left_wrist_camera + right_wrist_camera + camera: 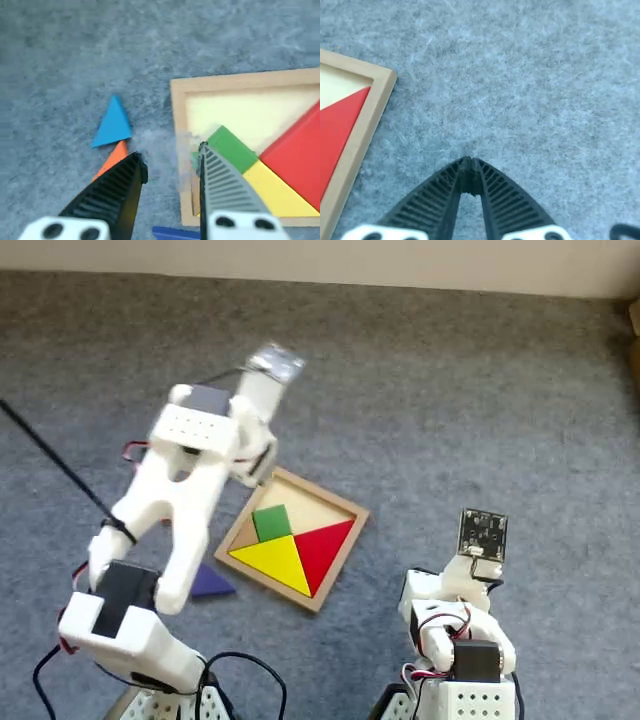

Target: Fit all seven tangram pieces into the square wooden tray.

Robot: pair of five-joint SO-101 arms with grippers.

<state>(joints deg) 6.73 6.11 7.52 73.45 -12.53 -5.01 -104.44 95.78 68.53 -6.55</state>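
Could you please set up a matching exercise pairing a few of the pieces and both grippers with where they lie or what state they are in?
Column one:
1. red triangle
2. light blue triangle
3. left gripper
4. right gripper

Column two:
A. fingers shut
B. lying in the tray
C. fingers open
D. on the carpet, outside the tray

Pairs: 1-B, 2-D, 3-C, 4-A.
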